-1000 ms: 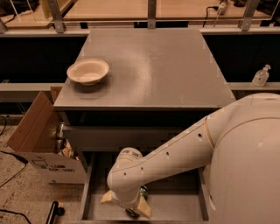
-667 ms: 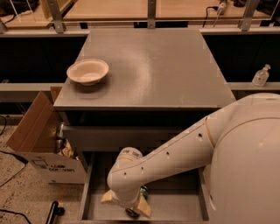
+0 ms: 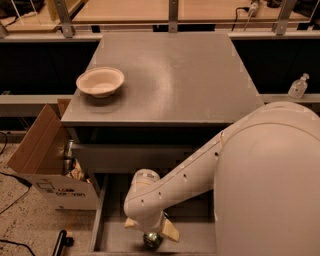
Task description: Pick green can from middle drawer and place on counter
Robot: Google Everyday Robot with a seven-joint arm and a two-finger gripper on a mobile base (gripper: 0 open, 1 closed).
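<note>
The middle drawer (image 3: 196, 241) is pulled open at the bottom of the view, showing a flat grey floor and low side walls. My arm reaches down into it from the right. My gripper (image 3: 150, 233) hangs low over the drawer floor, its tan fingers (image 3: 170, 231) spread to either side of the green can (image 3: 152, 240). Only a small round shiny part of the can shows under the wrist. The counter (image 3: 190, 75) is the grey cabinet top above the drawer.
A pale bowl (image 3: 100, 81) sits on the counter's left side. A closed drawer front (image 3: 125, 157) is just above the open drawer. An open cardboard box (image 3: 45, 160) stands on the floor at left. A clear pump bottle (image 3: 298, 86) stands at right. A wooden surface with metal posts (image 3: 150, 10) lies behind.
The gripper has shifted slightly to the right inside the drawer, and the can's shiny end now shows below the wrist. The bowl and drawer have not moved.
</note>
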